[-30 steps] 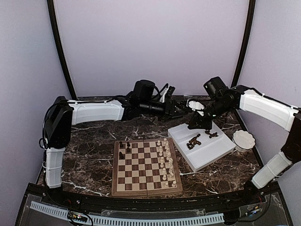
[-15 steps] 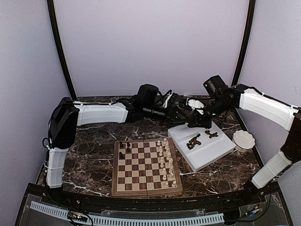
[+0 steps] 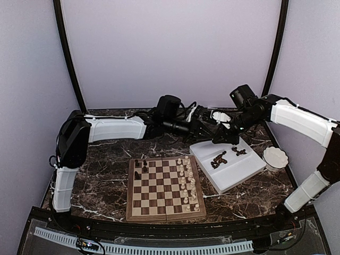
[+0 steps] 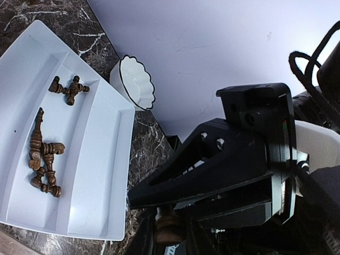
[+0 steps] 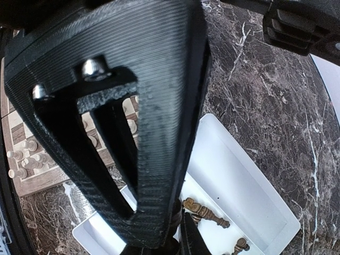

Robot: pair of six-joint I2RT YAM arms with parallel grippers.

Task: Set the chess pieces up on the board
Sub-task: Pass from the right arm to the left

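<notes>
Both arms meet over the far corner of the white rectangular divided plastic tray (image 3: pixel 240 171) on the dark marbled counter (image 3: pixel 106 154). From above, the left gripper (image 3: pixel 209 130) and right gripper (image 3: pixel 218 140) overlap, and I cannot tell whether either's fingers are apart or together. Only the left wrist view shows a rounded brown piece (image 4: pixel 170 228) beneath the right gripper; what holds it is unclear. Dark brown chess pieces (image 4: pixel 43 159) lie in the tray, and a few stand on the checked wooden board (image 3: pixel 159 203) left of the tray. A scalloped white bowl (image 4: pixel 137 82) sits just right of it.
</notes>
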